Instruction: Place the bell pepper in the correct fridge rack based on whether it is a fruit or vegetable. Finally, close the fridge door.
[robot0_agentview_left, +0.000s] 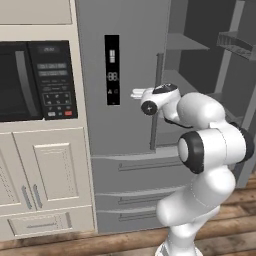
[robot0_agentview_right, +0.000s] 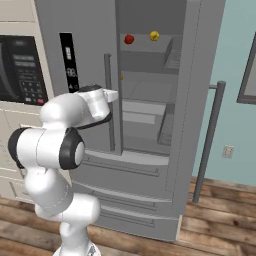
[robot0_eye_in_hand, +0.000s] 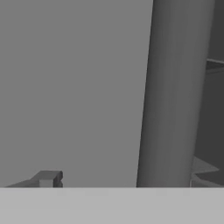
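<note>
The red bell pepper (robot0_agentview_right: 129, 39) lies on an upper rack inside the fridge, with a small yellow fruit (robot0_agentview_right: 154, 35) to its right on the same rack. The right fridge door (robot0_agentview_right: 201, 75) stands swung open, its long handle (robot0_agentview_right: 212, 135) facing the room. My gripper (robot0_agentview_right: 114, 95) hangs in front of the closed left door (robot0_agentview_left: 125, 75), close to that door's vertical handle (robot0_eye_in_hand: 175, 96), well below and left of the pepper. It is open and holds nothing. A pale grey band (robot0_eye_in_hand: 47, 178) shows low in the hand view.
A built-in microwave (robot0_agentview_left: 30, 80) sits in the cream cabinets (robot0_agentview_left: 45, 170) left of the fridge. Freezer drawers (robot0_agentview_right: 130, 175) run below the doors. Lower fridge shelves (robot0_agentview_right: 145, 110) and door bins (robot0_agentview_left: 235, 42) show. The floor is wood.
</note>
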